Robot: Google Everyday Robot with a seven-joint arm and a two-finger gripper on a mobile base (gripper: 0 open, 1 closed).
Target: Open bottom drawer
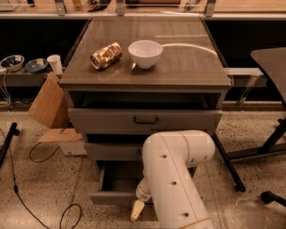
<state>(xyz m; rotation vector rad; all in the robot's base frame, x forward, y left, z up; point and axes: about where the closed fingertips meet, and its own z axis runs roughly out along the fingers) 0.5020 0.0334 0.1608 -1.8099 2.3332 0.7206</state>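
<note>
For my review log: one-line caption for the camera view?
Bottom drawer pulled partly out; the arm's tool sits at its front edge, crushed can and white bowl on the cabinet top.

Speckled beige terrazzo floor (40,179), thin black cables (18,192) looping over it at left. Grey metal cabinet with brown laminate top (187,62) in the centre, a curved light glare on the top. Brown cardboard sheet (47,102) leans by the cabinet's left side, flat cardboard piece (60,135) below it. Grey low shelf (27,78) at left. Dark round-edged table (270,60) at right on black metal legs (272,143). Pale wooden ledge (250,6) along the back, dark space under it.
</note>
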